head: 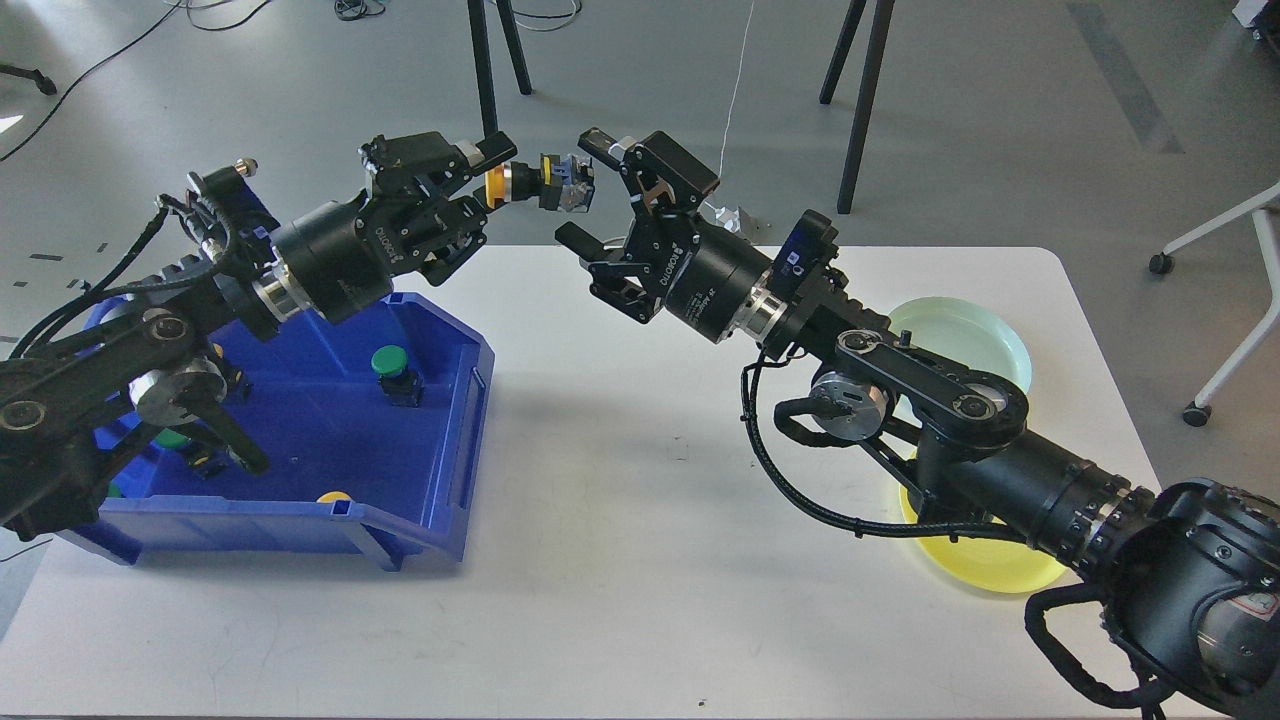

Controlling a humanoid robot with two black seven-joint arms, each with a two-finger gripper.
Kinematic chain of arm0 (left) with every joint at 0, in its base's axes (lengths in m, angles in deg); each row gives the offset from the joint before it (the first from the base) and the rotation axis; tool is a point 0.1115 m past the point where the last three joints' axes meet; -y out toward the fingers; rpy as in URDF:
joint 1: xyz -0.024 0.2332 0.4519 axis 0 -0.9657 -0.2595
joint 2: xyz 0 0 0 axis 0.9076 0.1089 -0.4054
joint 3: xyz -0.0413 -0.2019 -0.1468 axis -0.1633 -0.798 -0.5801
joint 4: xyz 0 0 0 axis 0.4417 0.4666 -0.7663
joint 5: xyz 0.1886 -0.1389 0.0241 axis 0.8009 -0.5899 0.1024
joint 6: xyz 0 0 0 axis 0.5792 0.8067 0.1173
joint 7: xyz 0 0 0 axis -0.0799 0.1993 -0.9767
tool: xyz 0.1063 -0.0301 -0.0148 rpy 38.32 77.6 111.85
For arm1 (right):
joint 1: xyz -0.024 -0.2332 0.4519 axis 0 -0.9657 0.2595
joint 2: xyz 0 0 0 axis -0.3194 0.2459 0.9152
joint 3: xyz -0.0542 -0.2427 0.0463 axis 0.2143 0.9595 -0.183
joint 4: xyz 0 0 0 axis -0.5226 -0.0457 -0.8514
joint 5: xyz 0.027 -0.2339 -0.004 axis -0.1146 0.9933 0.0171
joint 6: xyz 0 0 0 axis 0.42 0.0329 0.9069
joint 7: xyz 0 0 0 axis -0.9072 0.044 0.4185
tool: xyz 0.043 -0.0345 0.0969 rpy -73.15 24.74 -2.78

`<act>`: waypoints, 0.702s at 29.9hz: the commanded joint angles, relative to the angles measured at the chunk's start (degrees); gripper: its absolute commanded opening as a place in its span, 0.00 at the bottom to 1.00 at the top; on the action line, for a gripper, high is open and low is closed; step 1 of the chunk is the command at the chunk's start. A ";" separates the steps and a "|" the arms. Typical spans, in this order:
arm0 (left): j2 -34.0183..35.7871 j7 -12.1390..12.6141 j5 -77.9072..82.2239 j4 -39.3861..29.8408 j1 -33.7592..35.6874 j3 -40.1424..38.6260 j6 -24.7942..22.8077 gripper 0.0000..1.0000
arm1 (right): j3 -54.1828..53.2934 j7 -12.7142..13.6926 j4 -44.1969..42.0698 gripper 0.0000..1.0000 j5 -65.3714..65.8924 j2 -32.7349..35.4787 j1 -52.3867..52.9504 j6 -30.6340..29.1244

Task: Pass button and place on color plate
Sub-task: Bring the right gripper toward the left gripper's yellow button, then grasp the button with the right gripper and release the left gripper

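Left gripper [492,180] raised above the table's far edge, fingers closed on the orange-yellow capped push button with black and blue body [535,183]; button held horizontal in mid-air, cap end in the fingers, body pointing right. Right gripper [585,190] faces it, fingers spread wide, upper finger just beside the button body, lower finger below it; nothing held. Contact between upper finger and button: cannot tell.

Blue plastic bin [440,420] on the left part of the white table [640,500], under the left arm; a green-capped button [392,368] and parts of others lie inside. Pale green round plate [985,335] and yellow round plate [985,570] on the right side, both partly hidden by the right arm.

Table centre between bin and plates is bare. Black stand legs [860,110] on the floor beyond the far edge; white chair base [1215,300] off the right edge
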 commanded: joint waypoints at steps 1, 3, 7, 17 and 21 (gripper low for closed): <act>0.00 0.00 0.00 0.01 0.04 0.00 0.00 0.13 | -0.01 -0.53 -0.01 0.98 0.00 0.00 0.28 -0.31; 0.00 0.00 0.00 0.01 0.04 0.00 0.00 0.13 | -0.01 -0.80 -0.10 0.97 0.00 0.00 0.37 -0.31; 0.00 0.00 0.00 0.01 0.04 0.00 0.00 0.13 | -0.10 -0.89 -0.10 0.94 0.00 0.00 0.46 -0.31; 0.00 0.00 0.00 0.01 0.04 0.00 0.00 0.13 | -0.45 -0.89 -0.19 0.82 -0.09 0.00 0.37 -0.14; 0.00 0.00 0.00 0.01 -0.05 0.00 0.00 0.13 | -0.18 -0.97 -0.10 0.66 -0.09 0.00 0.20 -0.22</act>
